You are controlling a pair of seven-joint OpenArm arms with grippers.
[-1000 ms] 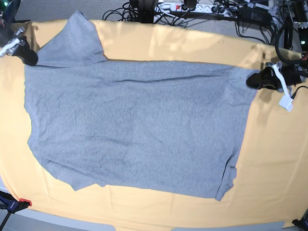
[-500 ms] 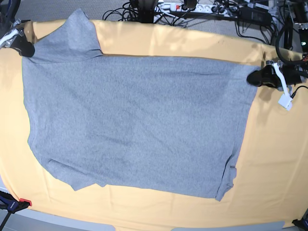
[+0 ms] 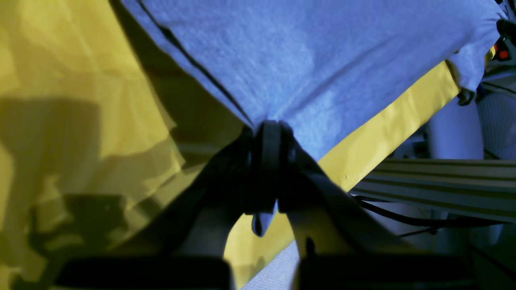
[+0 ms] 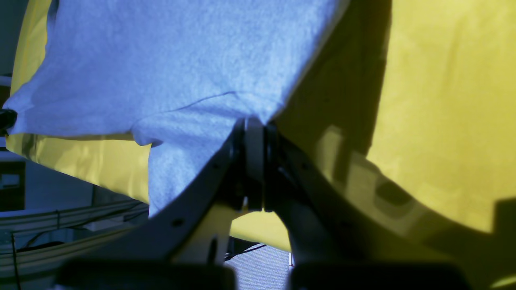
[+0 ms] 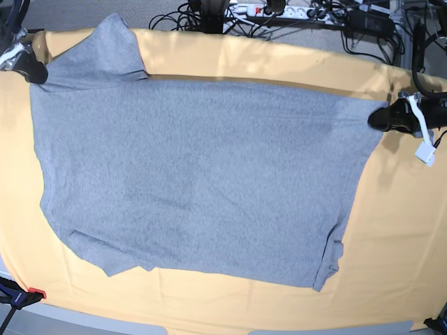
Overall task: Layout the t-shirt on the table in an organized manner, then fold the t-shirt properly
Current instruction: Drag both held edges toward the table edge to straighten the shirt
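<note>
The heather-grey t-shirt [image 5: 195, 174] is stretched flat across the table [image 5: 398, 230], its plain side up, one sleeve [image 5: 105, 52] reaching the far edge. My left gripper [image 5: 374, 118] is shut on the shirt's far right corner; in the left wrist view the fingers [image 3: 268, 139] pinch the t-shirt [image 3: 322, 60] corner above the table [image 3: 80, 100]. My right gripper [image 5: 38, 73] is shut on the far left corner by the sleeve; in the right wrist view its fingers [image 4: 254, 133] clamp the t-shirt [image 4: 181, 60] edge over the table [image 4: 443, 100].
Cables and power strips [image 5: 279, 12] lie on the floor beyond the table's far edge. A red-tipped clamp [image 5: 21, 293] sits at the near left corner. A white tag [image 5: 424, 153] hangs off my left arm.
Both grippers have pulled apart, left toward the right edge and right toward the far left corner, drawing the shirt's far edge taut and smoothing its wrinkles.
</note>
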